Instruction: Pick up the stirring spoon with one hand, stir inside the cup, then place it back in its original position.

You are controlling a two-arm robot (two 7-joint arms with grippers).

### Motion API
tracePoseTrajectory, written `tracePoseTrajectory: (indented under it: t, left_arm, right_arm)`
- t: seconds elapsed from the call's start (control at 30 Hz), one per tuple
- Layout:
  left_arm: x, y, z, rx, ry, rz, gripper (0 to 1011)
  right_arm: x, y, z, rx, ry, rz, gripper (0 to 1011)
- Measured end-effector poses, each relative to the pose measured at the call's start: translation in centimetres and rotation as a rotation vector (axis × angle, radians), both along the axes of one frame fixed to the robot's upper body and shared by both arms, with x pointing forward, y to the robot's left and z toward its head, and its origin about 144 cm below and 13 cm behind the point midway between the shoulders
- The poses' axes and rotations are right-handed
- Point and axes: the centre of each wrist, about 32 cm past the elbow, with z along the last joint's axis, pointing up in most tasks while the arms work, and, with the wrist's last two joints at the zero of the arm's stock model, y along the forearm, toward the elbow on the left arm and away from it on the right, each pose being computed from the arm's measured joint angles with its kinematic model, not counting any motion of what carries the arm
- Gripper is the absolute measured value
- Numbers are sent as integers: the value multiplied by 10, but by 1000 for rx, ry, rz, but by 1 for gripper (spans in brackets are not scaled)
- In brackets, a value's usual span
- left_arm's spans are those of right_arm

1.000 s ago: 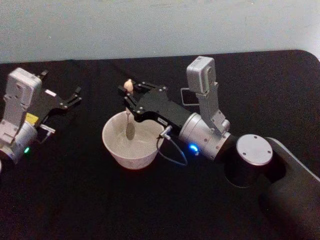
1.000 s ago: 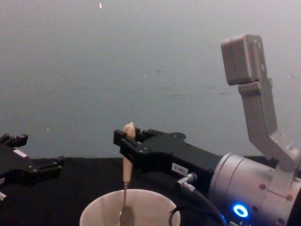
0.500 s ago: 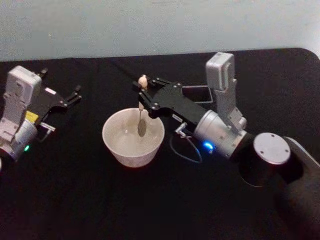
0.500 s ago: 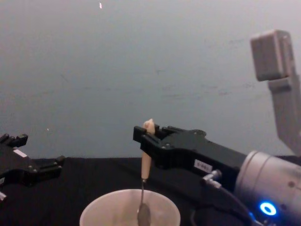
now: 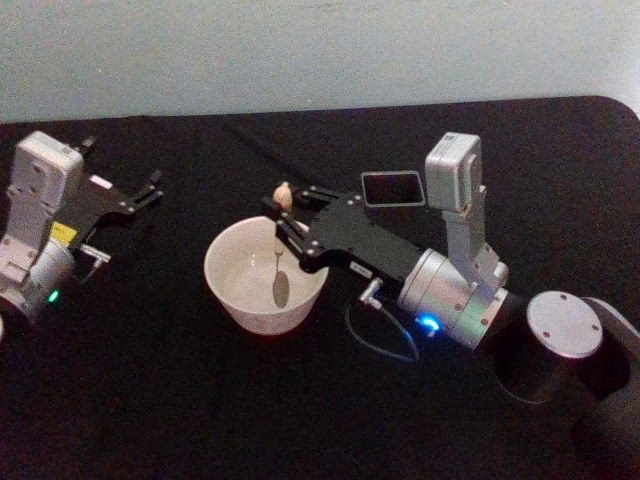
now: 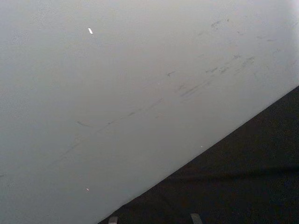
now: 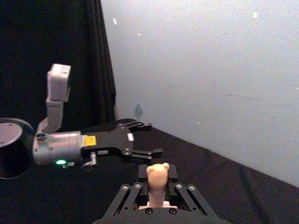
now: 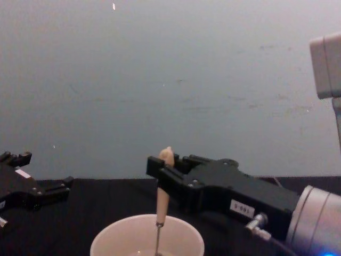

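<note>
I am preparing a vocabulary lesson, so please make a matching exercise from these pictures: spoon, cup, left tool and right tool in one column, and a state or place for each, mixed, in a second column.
Column one:
1. spoon
2. cup
3. left tool
4. right tool

Column two:
A. open, holding nothing, off to the cup's left
B. white, wide and round, mouth upward
C. shut on a pale handle
D. nearly upright, lower end inside the cup

Pairs: 1-D, 2-B, 3-A, 4-C.
</note>
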Motion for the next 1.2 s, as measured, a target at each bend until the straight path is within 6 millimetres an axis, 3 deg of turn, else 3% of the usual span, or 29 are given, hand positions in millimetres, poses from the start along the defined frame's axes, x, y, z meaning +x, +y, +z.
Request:
tracePoseTrajectory:
  t: [0.27, 0.73, 1.2]
  left_arm:
    - [0, 0, 0, 0, 0, 0, 1001]
    - [0, 0, 0, 0, 0, 0, 1001]
    - [0, 0, 0, 0, 0, 0, 1001]
  right_arm:
    - [-3, 13, 1, 8, -1, 28, 226]
    - [18, 36, -1, -3, -29, -24, 227]
    - [29, 25, -2, -10, -34, -81, 226]
